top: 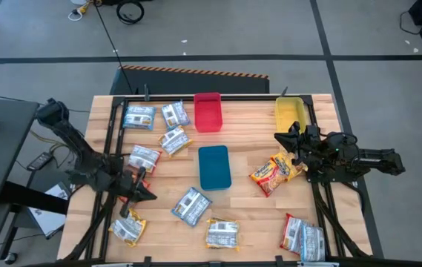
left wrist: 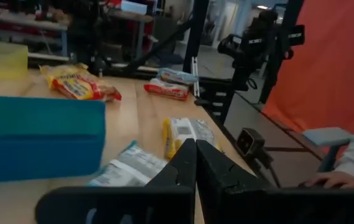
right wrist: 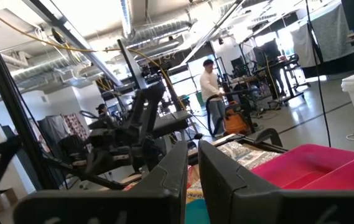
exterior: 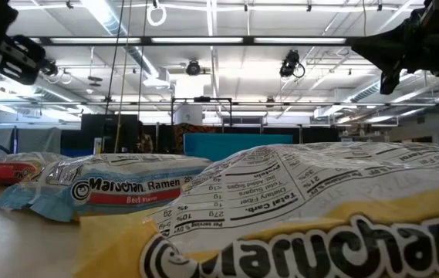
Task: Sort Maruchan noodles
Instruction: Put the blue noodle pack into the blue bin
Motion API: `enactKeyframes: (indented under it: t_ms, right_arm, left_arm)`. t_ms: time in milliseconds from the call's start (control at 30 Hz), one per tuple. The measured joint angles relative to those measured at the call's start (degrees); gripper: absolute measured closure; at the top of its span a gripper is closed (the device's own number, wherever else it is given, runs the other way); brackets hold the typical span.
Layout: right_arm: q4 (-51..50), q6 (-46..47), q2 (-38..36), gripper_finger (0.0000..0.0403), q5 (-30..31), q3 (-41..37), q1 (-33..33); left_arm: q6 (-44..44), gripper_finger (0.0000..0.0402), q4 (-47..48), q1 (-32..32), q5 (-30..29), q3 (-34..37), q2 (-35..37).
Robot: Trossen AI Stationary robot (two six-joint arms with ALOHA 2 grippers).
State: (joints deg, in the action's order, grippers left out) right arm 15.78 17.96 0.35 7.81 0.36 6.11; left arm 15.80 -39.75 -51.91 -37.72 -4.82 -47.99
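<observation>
- The blue tray [top: 213, 167] sits mid-table, so everything here is placed off that.
- Left gripper [top: 145, 194] hovers off the tray's left side, fingers pinched together, nothing in them.
- Right gripper [top: 283, 139] is off the tray's right side, fingers with only a thin gap, empty.
- Maruchan noodles [top: 191, 205] are scattered all around the tray: blue-silver packets mostly left and below it, a yellow-orange pack [top: 276, 172] just right of it, beside the right gripper.
- Red tray [top: 208, 111] and yellow tray [top: 290, 113] sit beyond the blue one.
</observation>
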Motion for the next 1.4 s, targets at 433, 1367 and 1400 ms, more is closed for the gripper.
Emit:
enactKeyframes:
  t_ms: [433,1367,1400]
  right_arm:
    - [-0.01,-0.04,0.01,0.0357,0.0,0.0,-0.02]
    - [0.02,-0.04,0.01,0.0357,0.0,0.0,-0.02]
    - [0.0,-0.03,0.01,0.0357,0.01,0.0,0.0]
  left_arm:
    - [-0.7,0.0314,0.59,-1.45,-1.86,-24.49,-34.88]
    - [-5.45,0.0141,59.67,8.17,-5.29,-68.36,-68.19]
    - [-3.16,0.0141,62.91,8.48,-6.01,-69.17,-68.23]
